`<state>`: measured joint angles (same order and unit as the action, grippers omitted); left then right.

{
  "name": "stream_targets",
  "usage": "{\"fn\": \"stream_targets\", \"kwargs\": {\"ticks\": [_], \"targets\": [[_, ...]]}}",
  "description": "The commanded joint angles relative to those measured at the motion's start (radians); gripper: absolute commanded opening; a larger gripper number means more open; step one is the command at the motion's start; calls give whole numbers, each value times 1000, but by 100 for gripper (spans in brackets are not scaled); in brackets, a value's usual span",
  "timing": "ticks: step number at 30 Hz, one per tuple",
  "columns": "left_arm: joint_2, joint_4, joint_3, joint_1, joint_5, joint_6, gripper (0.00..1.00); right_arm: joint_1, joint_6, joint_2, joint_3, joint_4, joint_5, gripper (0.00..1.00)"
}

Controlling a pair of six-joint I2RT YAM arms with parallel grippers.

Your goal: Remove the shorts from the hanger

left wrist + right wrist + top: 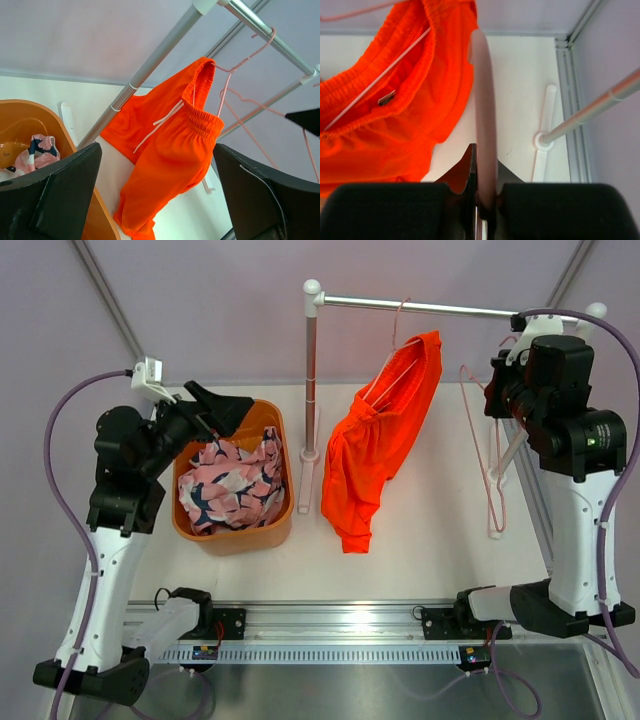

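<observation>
Hanging at the centre of the top view, draped lopsided on a pink hanger hooked over the rail: the orange-red shorts, waistband bunched at the top, white drawstring trailing across the front, lower hem down near the table. Crumpled inside the orange basket at left centre: the pink patterned shorts. Between basket and orange-red shorts, the white rack post, upright. Just above that basket's upper-left rim, the left gripper, jaws spread wide with nothing between them. At upper right, the right gripper, jaws clamped tight on a second hanger, bare and pink, dangling to the right of the orange-red shorts and apart from them.
</observation>
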<state>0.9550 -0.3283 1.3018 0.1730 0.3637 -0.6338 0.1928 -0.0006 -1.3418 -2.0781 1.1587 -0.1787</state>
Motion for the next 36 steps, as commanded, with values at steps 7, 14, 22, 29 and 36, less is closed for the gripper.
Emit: {"fn": "stream_targets", "kwargs": {"ticks": [7,14,22,29,36], "targets": [[-55,21,-97,23,32,52,99,-61,-18,-100,-207,-24,-102,0],[-71,32,-137,23,21,75,99,-105,-6,-190,-304,-36,-15,0],[-84,32,-167,23,11,95,99,-119,22,-318,-405,-56,33,0],[-78,38,-187,23,15,103,99,-124,31,-364,-347,-88,13,0],[-81,38,-200,23,18,111,99,-124,66,-306,-186,-149,18,0]]}}
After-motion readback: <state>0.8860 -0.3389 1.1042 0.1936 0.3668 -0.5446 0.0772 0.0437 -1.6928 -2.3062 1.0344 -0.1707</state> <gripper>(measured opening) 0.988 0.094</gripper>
